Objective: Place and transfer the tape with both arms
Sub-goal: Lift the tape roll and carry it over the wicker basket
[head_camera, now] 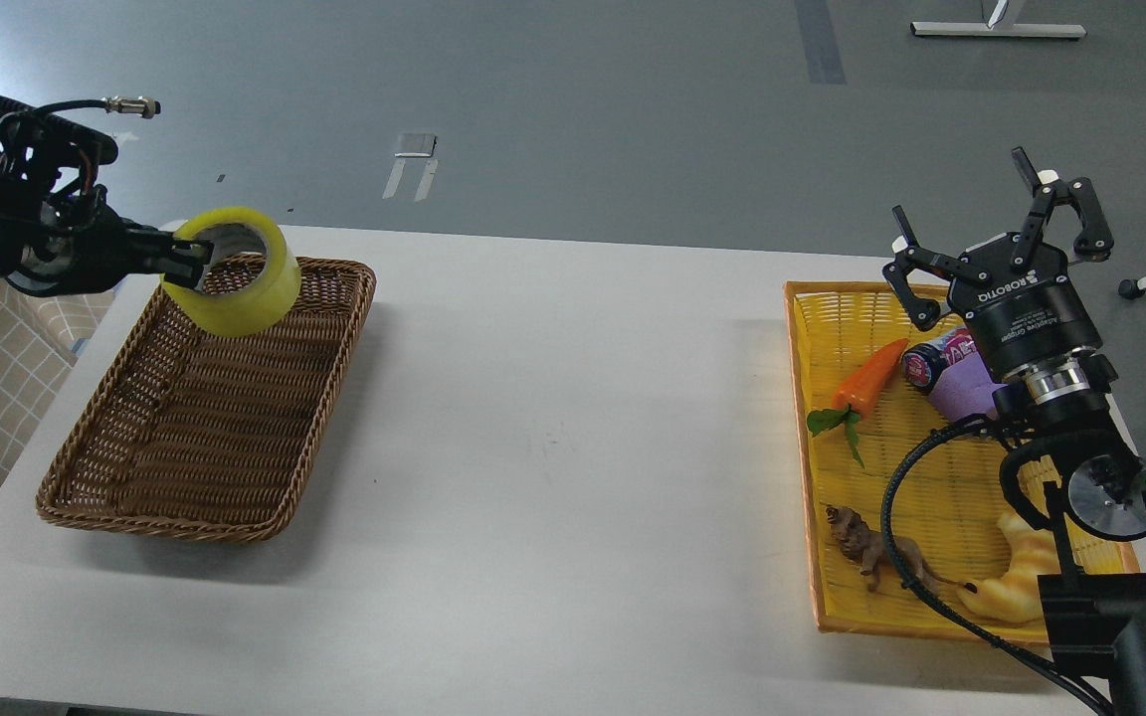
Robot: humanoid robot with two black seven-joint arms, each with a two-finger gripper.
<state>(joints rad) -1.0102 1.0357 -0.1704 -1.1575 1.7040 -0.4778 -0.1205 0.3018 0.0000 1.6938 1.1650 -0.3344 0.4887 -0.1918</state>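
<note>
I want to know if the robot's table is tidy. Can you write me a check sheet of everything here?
Surface: white table, bare in the middle.
Job's things: tape roll held above brown wicker basket.
Clutter: yellow tray holds toy carrot, toy lion, croissant toy, can, purple item.
Grippers: left gripper shut on tape; right gripper fingers spread, empty.
Cables: black cable loops over tray.
Surroundings: grey floor.
</note>
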